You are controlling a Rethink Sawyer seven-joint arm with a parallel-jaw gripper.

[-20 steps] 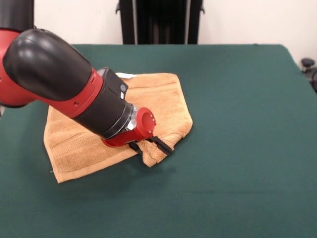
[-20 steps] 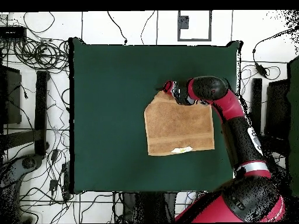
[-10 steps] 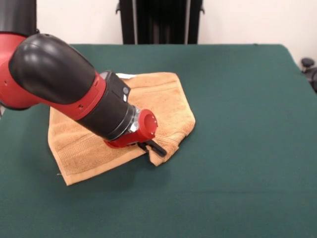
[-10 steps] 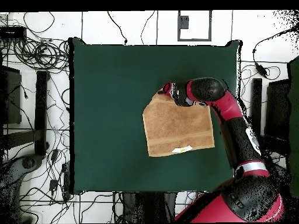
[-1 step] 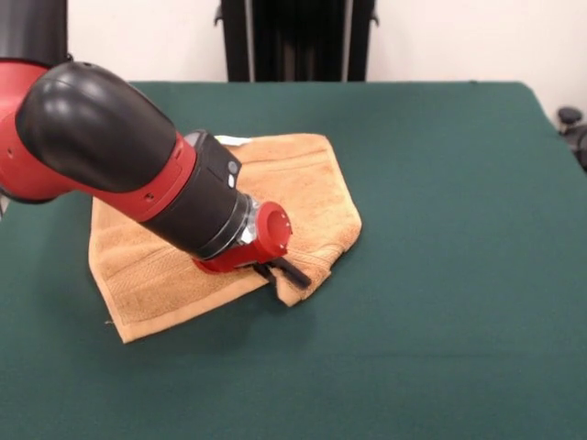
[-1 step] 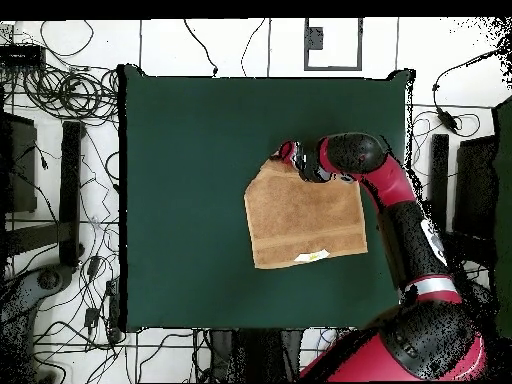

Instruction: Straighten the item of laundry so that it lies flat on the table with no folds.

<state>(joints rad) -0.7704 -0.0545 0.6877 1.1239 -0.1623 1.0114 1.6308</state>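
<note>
Since a second ago the towel point(image 5: 220, 229) has slid a little across the table point(image 5: 440, 183) with the hand point(image 5: 280, 272), and its folded corner has been drawn outward; over the last half second hardly anything has shifted. The hand sits low at that folded corner, its dark fingers pinched together on a bunched bit of the cloth there.

Seen from above, the towel point(image 6: 303, 214) lies inside the table point(image 6: 180, 150), nearer the edge where the arm reaches in than the opposite one, and nearer the robot's edge than the far edge. Three of its sides run fairly straight; the corner held by the hand point(image 6: 284, 153) is turned in, so that side shows as a slanted edge. A small white tag point(image 6: 312, 257) shows at the side toward the robot.

Bare green cloth stretches wide on the side away from the arm and toward the far edge; no part of the towel reaches any table edge.
</note>
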